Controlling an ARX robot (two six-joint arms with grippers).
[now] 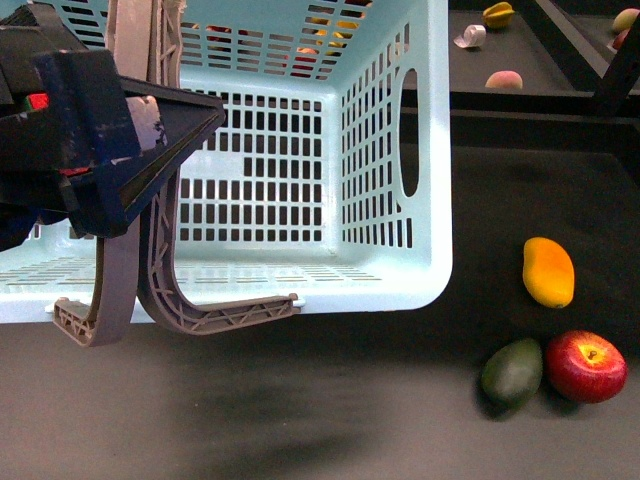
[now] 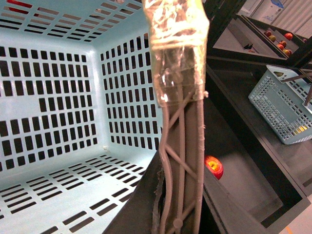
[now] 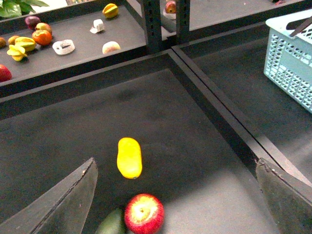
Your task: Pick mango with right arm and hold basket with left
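Left gripper (image 1: 170,130) clamped on grey handle (image 1: 215,318) of the basket (image 1: 438,150). Mango (image 1: 548,271) lies right of the basket, clear of its edge, bare mat (image 1: 300,420) around. Right gripper (image 3: 175,209) spread wide, empty.

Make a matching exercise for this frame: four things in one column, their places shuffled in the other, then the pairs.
1 mango
2 red apple
3 green fruit
4 basket handle

A between the left gripper's fingers
B furthest right in the front view, touching the green fruit
C alone, farther from the robot than the other two fruits
D between the basket and the apple

Pairs: 1-C, 2-B, 3-D, 4-A
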